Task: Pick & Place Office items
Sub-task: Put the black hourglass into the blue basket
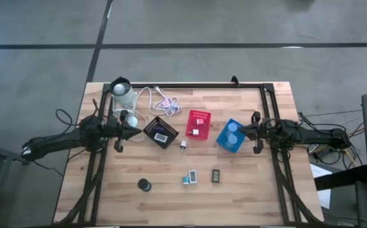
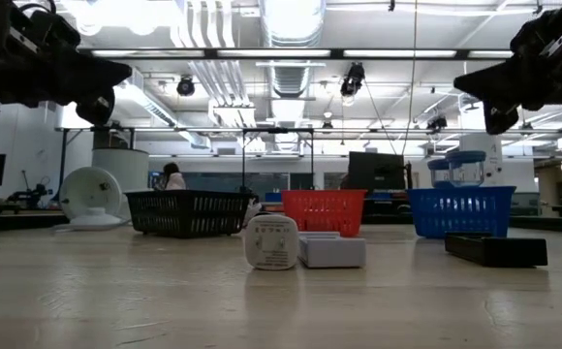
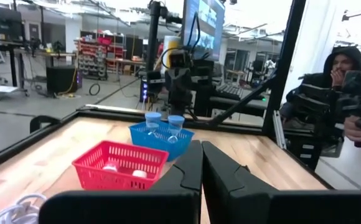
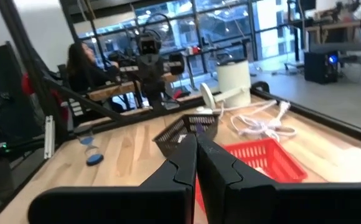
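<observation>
Both pincers, left (image 1: pixel 135 132) and right (image 1: pixel 239 131), hover pinched closed and empty either side of the red bin (image 1: pixel 198 125). Loose items lie in front of it: black disc (image 1: pixel 145 184), teal block (image 1: pixel 190 177) (spread fingers before descending).

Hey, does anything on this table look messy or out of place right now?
The black bin sits turned at an angle, unlike the red bin. The lamp's white cable lies in a loose tangle behind them. A few small items lie scattered outside the bins.
</observation>
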